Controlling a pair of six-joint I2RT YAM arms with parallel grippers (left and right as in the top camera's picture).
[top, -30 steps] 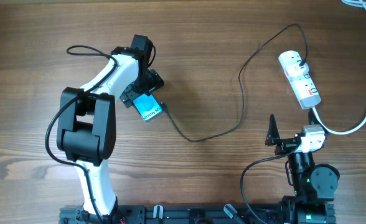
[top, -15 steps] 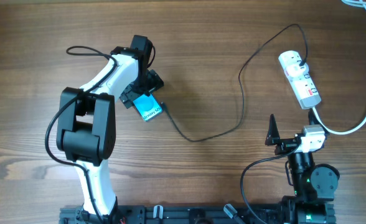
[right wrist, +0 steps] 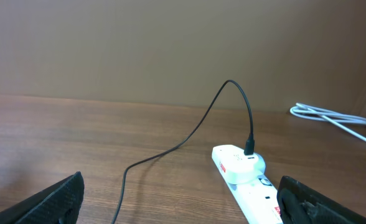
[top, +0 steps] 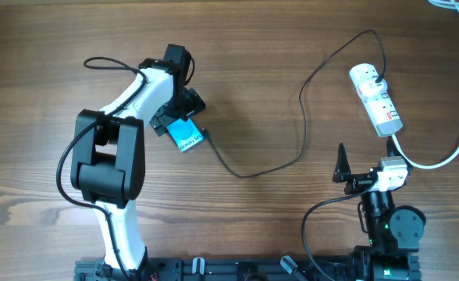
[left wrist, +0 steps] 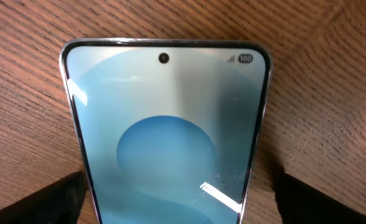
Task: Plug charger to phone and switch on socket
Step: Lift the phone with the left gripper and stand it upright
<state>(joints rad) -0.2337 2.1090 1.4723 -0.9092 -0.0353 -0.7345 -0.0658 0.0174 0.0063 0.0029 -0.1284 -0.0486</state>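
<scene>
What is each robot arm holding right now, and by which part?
Nothing is held. The left gripper straddles the phone with jaws open, a gap showing on either side. The right gripper is open and empty.

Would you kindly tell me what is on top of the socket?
The charger's white plug stands in the socket's end outlet, its cable arcing away. The pins are hidden inside, so seating depth cannot be seen.

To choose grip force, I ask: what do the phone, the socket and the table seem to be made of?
Phone: glossy glass front, it mirrors light; thin shiny rim, perhaps metal.
Socket: smooth white plastic, apparently, with soft sheen.
Table: brown wood grain, matte; solid wood or laminate, cannot tell.
</scene>
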